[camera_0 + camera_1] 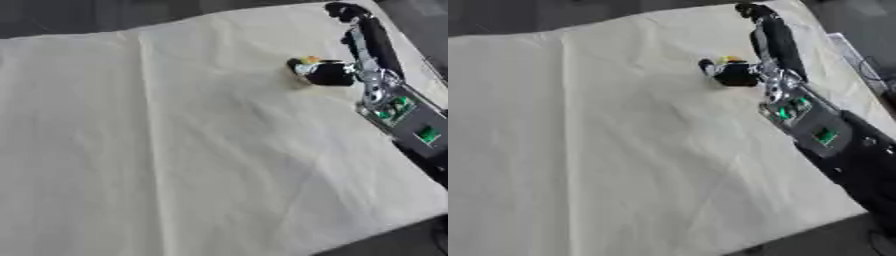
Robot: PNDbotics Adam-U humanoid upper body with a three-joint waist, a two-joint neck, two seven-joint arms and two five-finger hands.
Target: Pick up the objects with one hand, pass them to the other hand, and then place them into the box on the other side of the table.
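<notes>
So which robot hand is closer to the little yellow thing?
Right. The right hand is curled against the small yellow thing. The left hand shows in neither view.

My right arm (pixel 833 145) comes in from the lower right across the bench (pixel 605 140), which is covered by a creased cream cloth (pixel 623 100). My right hand (pixel 741 72) is raised above the cloth near the far right, its fingers curled round a small yellow-orange object (pixel 730 60); I cannot make out what it is.
</notes>
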